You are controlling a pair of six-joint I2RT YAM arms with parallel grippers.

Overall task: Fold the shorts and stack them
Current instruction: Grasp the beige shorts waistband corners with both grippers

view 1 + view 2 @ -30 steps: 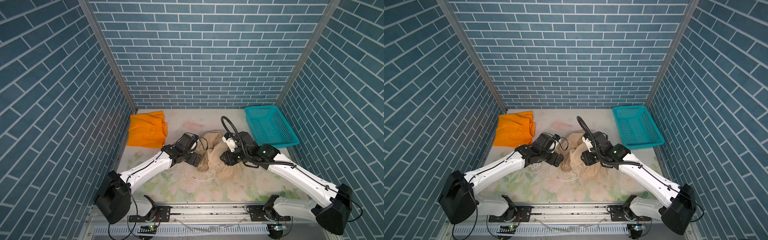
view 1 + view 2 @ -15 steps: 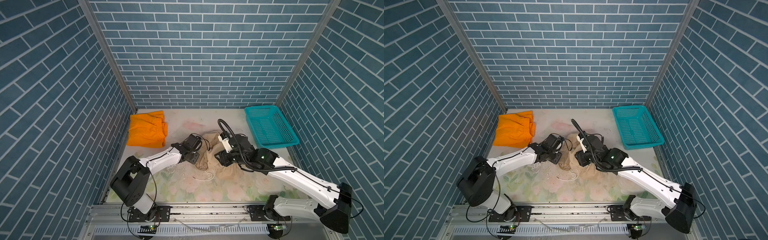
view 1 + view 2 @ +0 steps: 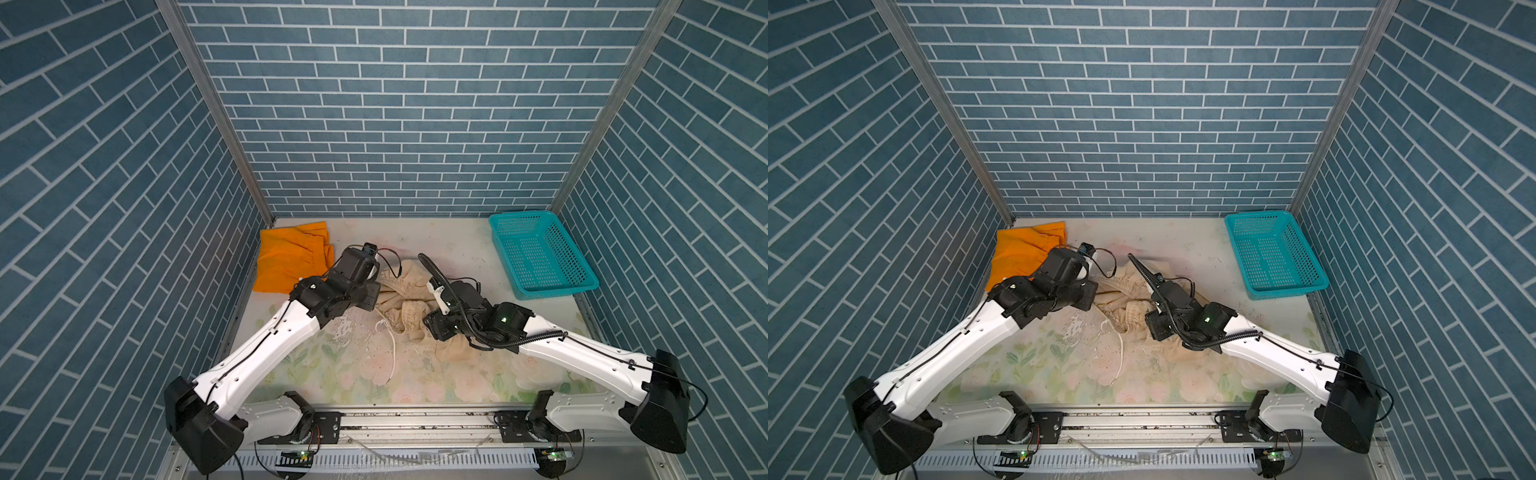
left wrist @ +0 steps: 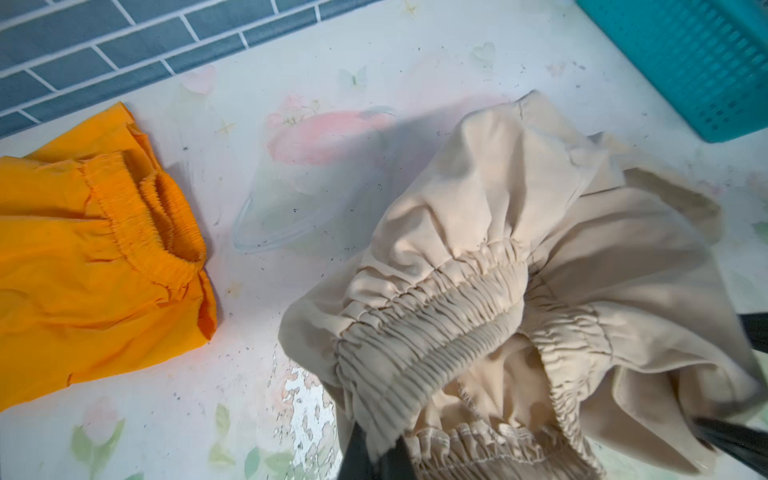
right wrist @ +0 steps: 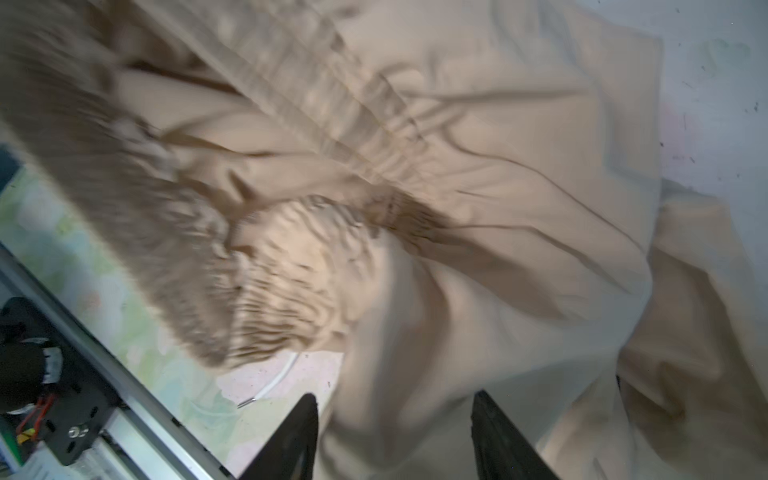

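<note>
— Beige shorts (image 3: 405, 282): crumpled on tabletop (image 3: 449, 245), waistband pinched by left pincer (image 4: 376, 455), pressed together on cloth.
— Right pincer (image 5: 399, 436): spread, straddling same heap. Orange shorts (image 3: 291, 257): lying apart near back-left corner. Teal basket (image 3: 538, 253): back right. White drawstring (image 3: 394, 349): trailing forward. Right arm (image 3: 582, 355) hiding part of heap.

We look down on a table (image 3: 453, 243) covered in a pale floral print, the pattern worn away in a ragged patch (image 3: 347, 328) just left of its middle. At the far left corner lie the orange shorts (image 3: 291, 259), spread flat, while a teal perforated basket (image 3: 557, 291) sits at the far right, well apart from them. Between the two, around the table's middle, the beige shorts (image 3: 409, 282) are heaped in a crumpled mound, their gathered waistband uppermost and their white drawstring (image 3: 392, 349) trailing toward the near edge across the print.
</note>
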